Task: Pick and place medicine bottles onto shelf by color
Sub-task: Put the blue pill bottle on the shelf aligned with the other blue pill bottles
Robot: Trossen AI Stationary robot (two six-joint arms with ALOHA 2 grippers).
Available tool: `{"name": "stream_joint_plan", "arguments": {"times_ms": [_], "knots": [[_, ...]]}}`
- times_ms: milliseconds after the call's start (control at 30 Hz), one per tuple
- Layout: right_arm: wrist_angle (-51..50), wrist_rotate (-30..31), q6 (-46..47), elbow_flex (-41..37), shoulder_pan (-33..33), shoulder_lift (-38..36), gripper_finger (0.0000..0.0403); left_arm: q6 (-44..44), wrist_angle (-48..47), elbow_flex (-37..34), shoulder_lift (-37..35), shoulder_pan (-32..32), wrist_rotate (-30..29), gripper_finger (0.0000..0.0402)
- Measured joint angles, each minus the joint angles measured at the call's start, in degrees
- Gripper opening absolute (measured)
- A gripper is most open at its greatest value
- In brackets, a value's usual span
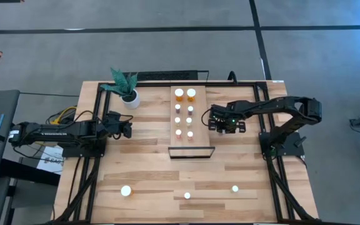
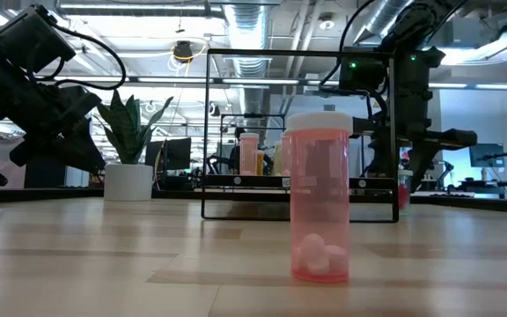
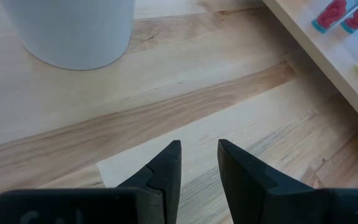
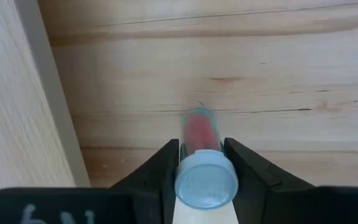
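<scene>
Low view puts one pink bottle (image 2: 320, 196) nearest, upright on the worktop (image 2: 104, 264) with pale pills in its bottom; it is one of three white-capped bottles left along the near edge, the others showing from above as a larger cap (image 1: 125, 190) and two smaller ones (image 1: 187, 195) and (image 1: 235, 189), well apart from one another and from both arms. Farther back lies the shelf (image 1: 200, 122), a long light board with a black frame (image 1: 192, 152) at its near end; eight bottles stand on it in two columns, the two big orange ones (image 1: 185, 94) at the far end and the small ones in rows nearer, which looks like sorting by colour already well along. Just beside the shelf's right edge, the right hand (image 4: 201, 163) has its two fingers part open around a small bottle (image 4: 199, 134) with red contents and a pale cap, the cap toward the wrist and the body pointing down at the bare worktop; gripping just under the cap will probably keep the bottle upright and leave its base free for setting down. The left hand (image 3: 199, 165) waits on the other side of the shelf, near the white pot (image 3: 73, 31) with the plant (image 1: 124, 81), fingers drawn in with only a narrow gap and nothing between them, low over the worktop and clear of the work.
</scene>
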Motion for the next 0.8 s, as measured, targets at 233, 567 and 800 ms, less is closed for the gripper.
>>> {"name": "stream_joint_plan", "arguments": {"times_ms": [233, 567, 800], "knots": [[-2.3, -0.1, 0.1, 2.3, 0.1, 0.0, 0.014, 0.0, 0.0, 0.0, 0.0, 0.0, 0.0, 0.0091], [-6.6, 3.8, -0.6, 9.0, 1.1, 2.5, 0.014, 0.0, 0.0, 0.0, 0.0, 0.0, 0.0, 0.0091], [-18.6, 4.7, -5.0, 21.7, 0.6, 12.1, 0.0122, 0.0, 0.0, 0.0, 0.0, 0.0, 0.0, 0.0091]]}}
